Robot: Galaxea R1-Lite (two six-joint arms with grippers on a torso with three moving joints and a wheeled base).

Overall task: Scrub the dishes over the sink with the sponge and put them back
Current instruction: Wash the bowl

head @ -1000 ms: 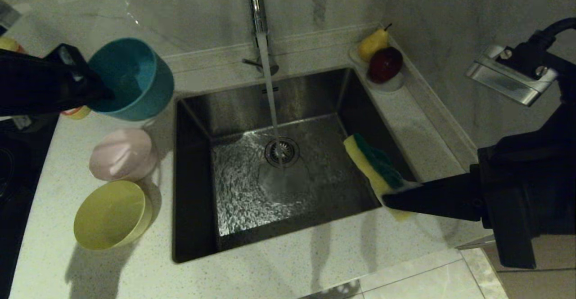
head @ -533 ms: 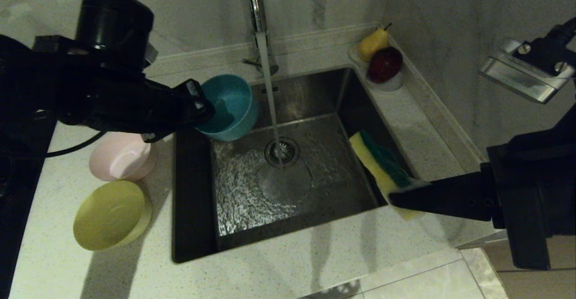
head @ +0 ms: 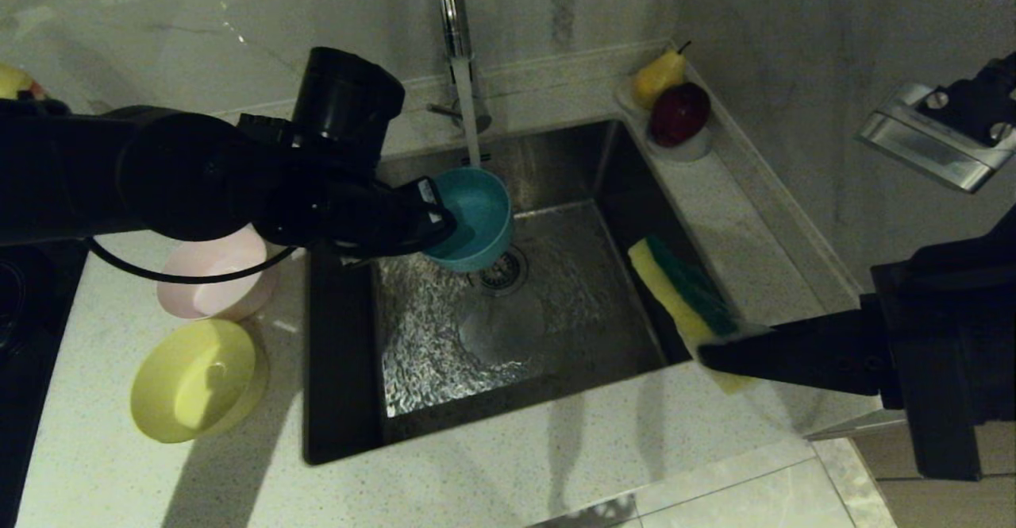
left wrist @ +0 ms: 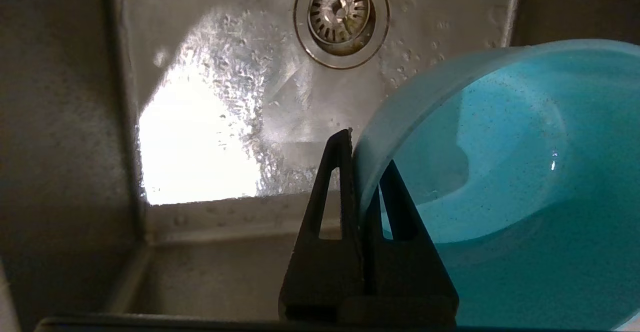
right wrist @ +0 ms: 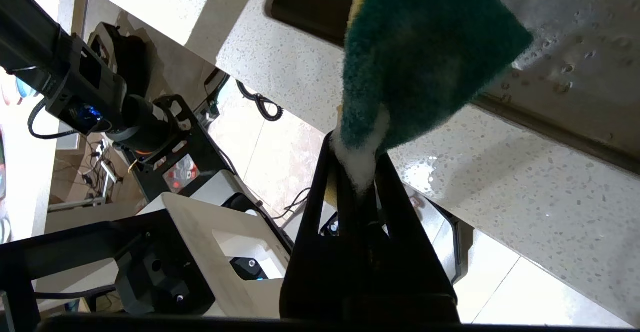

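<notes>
My left claw [head: 441,226] pinched the blue bowl [head: 475,218], and it had moved from above the counter to under the tap water, over the sink [head: 444,329]. One pink bowl [head: 208,282] and one yellow bowl [head: 194,381] sat on the counter. My left wrist saw the bowl's rim [left wrist: 400,117] squeezed tight. My right claw [right wrist: 357,174] gripped one sponge [right wrist: 425,52] by the sink's edge.

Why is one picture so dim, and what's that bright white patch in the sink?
Head view: dim, with long shadows across the countertop. Left wrist view: glare blows out part of the wet sink floor beside the teal bowl.
</notes>
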